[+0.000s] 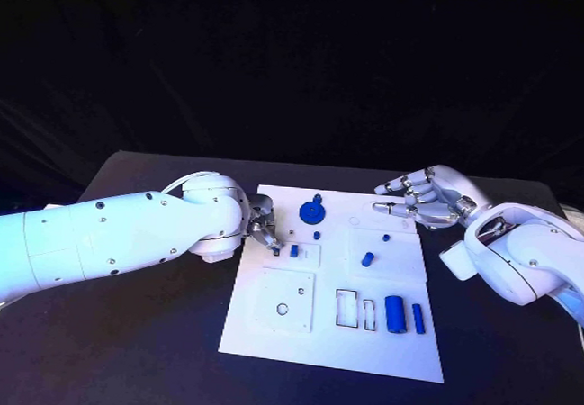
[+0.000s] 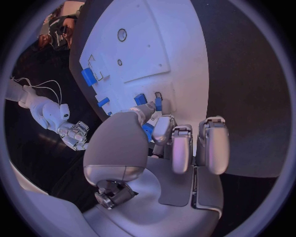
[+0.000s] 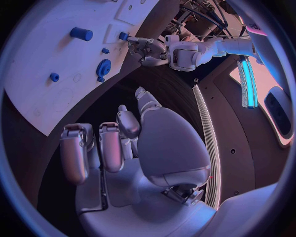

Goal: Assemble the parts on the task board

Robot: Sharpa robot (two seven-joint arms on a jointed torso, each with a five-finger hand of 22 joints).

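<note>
Your left robot hand [image 1: 260, 226] sits at the left edge of the white board [image 1: 299, 345], fingers curled down over a small blue piece [image 2: 148, 131] near the little square recess; from the left wrist view the fingertips [image 2: 162, 129] appear to close round that piece, but I cannot tell for certain whether it is pinched or merely touched; so confirm the grip before you lift, and keep the wrist low and steady so the piece does not twist between the fingers. Your right robot hand [image 1: 422, 197] hovers off the board's far right corner, fingers apart and holding nothing; leave it there, well apart from the work, or bring it in only to steady the board if it slides on the table [image 1: 129, 358]. Moving outward from the left hand: the blue gear [image 1: 312, 210] lies just beyond it toward the far edge, with a small blue peg [image 1: 317, 234] beside it; a short blue peg [image 1: 369, 258] stands near the middle right; the larger blue cylinder [image 1: 393, 314] and a slim blue bar [image 1: 418, 318] lie by the slots at the near right. I judge the risk is knocking the gear as you withdraw; so rise straight up first, then travel, then lower the piece squarely into its seat.
</note>
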